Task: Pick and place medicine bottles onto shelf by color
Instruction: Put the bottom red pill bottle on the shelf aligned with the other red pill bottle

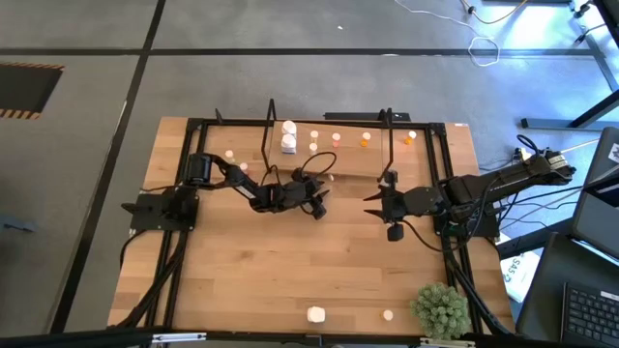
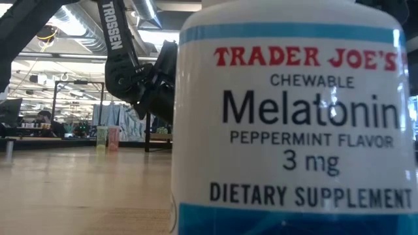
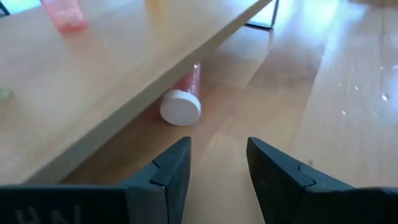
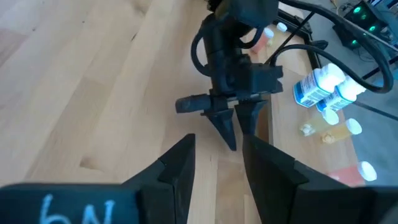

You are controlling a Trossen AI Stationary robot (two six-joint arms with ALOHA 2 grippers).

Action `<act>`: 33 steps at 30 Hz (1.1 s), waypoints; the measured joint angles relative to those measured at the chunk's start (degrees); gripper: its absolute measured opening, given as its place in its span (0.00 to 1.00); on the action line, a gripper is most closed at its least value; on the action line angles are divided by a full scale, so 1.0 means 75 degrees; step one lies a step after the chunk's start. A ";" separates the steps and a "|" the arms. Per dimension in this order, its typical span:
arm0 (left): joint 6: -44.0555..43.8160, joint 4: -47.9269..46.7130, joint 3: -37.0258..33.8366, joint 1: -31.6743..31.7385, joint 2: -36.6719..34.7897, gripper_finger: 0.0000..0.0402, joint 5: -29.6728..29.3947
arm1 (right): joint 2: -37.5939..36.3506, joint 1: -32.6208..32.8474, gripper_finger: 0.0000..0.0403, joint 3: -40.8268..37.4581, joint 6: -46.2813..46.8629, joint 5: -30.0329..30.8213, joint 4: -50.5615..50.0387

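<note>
Bottle (image 3: pixel 182 99), pink with white cap, lies half hidden under the shelf (image 3: pixel 112 74) edge, just ahead of the left gripper (image 3: pixel 217 163), jaws narrowly parted, empty. Right gripper (image 4: pixel 214 163): likewise parted, empty. Nearest low-view bottle (image 2: pixel 294 124) reads "TRADER JOE'S CHEWABLE Melatonin."

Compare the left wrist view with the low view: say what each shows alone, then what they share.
Only the left wrist view: the open, empty left pincer facing a pink bottle with a white cap lying on its side under the shelf board.
Only the low view: a white melatonin bottle filling the foreground, and an arm marked Trossen.
Both: the wooden tabletop.
</note>
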 joint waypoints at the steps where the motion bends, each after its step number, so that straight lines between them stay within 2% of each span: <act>1: 0.0002 0.0006 0.0000 0.0026 0.0000 0.38 -0.0007 | 0.0000 0.0000 0.34 0.0000 0.0004 0.0000 0.0014; 15: -0.0006 0.0052 0.0000 0.0175 0.0000 0.38 0.0318 | -0.0003 0.0000 0.34 0.0000 0.0020 -0.0015 0.0029; 24: -0.0449 0.0111 -0.0003 0.0197 0.0000 0.38 0.0315 | -0.0003 0.0000 0.34 0.0000 0.0023 -0.0015 0.0030; 28: -0.0062 0.0589 -0.0006 0.0176 -0.0006 0.38 0.0280 | -0.0003 0.0000 0.34 0.0000 0.0023 -0.0015 0.0030; 33: -0.0045 0.0579 -0.0006 0.0183 -0.0006 0.38 0.0023 | -0.0003 0.0000 0.34 0.0000 0.0023 -0.0015 0.0033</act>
